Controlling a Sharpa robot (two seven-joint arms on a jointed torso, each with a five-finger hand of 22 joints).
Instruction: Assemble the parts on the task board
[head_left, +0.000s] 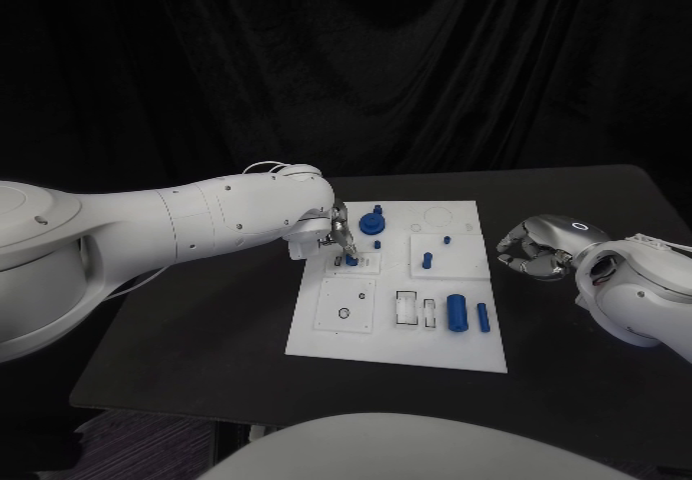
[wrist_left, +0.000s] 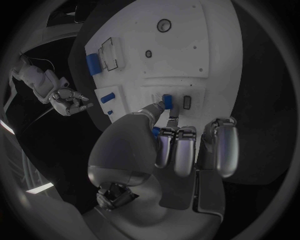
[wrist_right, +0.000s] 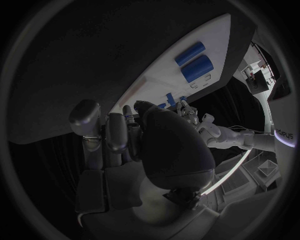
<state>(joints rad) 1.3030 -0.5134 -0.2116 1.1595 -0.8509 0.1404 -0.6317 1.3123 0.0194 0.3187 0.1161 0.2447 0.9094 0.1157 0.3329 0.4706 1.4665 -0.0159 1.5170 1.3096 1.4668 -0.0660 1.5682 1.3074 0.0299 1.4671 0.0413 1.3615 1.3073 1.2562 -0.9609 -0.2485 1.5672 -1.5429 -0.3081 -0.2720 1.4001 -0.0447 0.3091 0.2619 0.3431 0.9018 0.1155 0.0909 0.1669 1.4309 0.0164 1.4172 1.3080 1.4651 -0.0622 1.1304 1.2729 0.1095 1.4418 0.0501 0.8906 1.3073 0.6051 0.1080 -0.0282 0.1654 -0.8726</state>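
The left hand (head_left: 335, 236) sits over the board (head_left: 325, 335), just left of frame centre in the head view, pinching a small blue part (wrist_left: 167, 101) at a seat there. The part stands upright. The right hand (head_left: 531, 250), curled and empty, rests off the board's right edge.

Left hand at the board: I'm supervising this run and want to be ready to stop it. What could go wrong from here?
The left hand pinches a small blue part at a slot on the task board; if it is tilted, it may jam or slip out.

Its fingers work close to the upright blue knob, which a sweep might knock.

The right hand rests curled beside the board, not steadying it, so pushing could shift the board.
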